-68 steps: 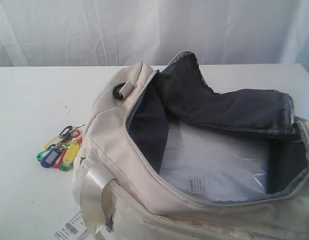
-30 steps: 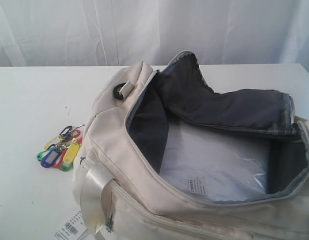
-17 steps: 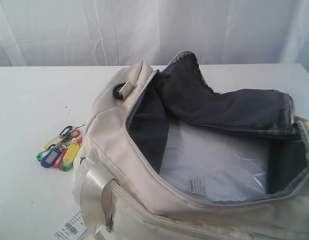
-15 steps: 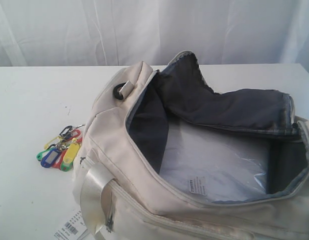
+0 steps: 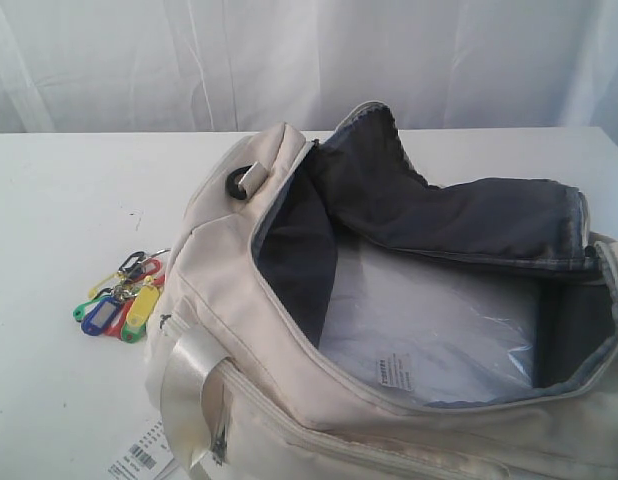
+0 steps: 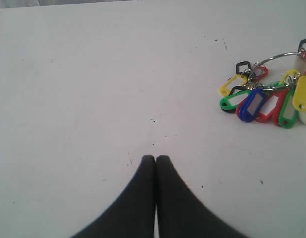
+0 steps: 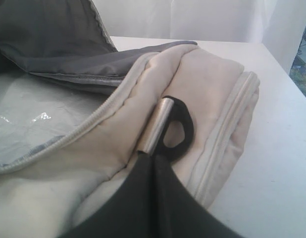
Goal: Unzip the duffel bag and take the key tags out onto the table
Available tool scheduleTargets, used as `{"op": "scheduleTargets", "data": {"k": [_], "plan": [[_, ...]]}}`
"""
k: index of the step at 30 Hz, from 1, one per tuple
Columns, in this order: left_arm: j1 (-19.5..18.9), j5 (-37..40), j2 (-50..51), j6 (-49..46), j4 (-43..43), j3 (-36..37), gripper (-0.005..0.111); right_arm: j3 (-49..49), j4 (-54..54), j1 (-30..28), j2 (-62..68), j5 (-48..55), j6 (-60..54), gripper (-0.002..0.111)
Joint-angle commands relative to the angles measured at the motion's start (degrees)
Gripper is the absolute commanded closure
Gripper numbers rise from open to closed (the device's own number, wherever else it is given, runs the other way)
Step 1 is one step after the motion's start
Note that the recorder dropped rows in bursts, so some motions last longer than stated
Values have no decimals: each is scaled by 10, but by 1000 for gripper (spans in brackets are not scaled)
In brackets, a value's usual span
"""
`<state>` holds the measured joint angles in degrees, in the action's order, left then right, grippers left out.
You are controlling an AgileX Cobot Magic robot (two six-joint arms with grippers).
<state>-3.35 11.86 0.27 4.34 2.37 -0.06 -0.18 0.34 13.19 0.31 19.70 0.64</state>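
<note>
The cream-white duffel bag (image 5: 249,330) lies unzipped on the white table (image 5: 59,200), its flap folded back to show dark grey lining (image 5: 459,215) and clear plastic inside. The key tags (image 5: 122,300), in yellow, green, blue and red, rest on the table just left of the bag. In the left wrist view my left gripper (image 6: 156,157) is shut and empty above bare table, with the key tags (image 6: 264,96) well off to one side. My right gripper (image 7: 154,154) is shut with nothing in it, hovering by the bag's black D-ring (image 7: 178,130). Neither gripper shows in the exterior view.
A white barcode paper tag (image 5: 141,460) lies at the table's front edge beside the bag's satin strap (image 5: 189,390). A white curtain (image 5: 289,60) hangs behind the table. A second black D-ring (image 5: 236,185) sits on the bag's left end.
</note>
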Motion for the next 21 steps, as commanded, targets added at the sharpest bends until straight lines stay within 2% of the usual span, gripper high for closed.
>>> {"op": "scheduleTargets", "data": {"k": [1, 12, 21], "plan": [[2, 4, -3, 6, -2, 1, 107, 2, 1, -4, -3, -5, -6, 108], [2, 20, -3, 6, -2, -119, 107, 2, 1, 15, -3, -5, -6, 108], [2, 57, -3, 6, -2, -126, 107, 2, 1, 21, -3, 0, -6, 108]]}}
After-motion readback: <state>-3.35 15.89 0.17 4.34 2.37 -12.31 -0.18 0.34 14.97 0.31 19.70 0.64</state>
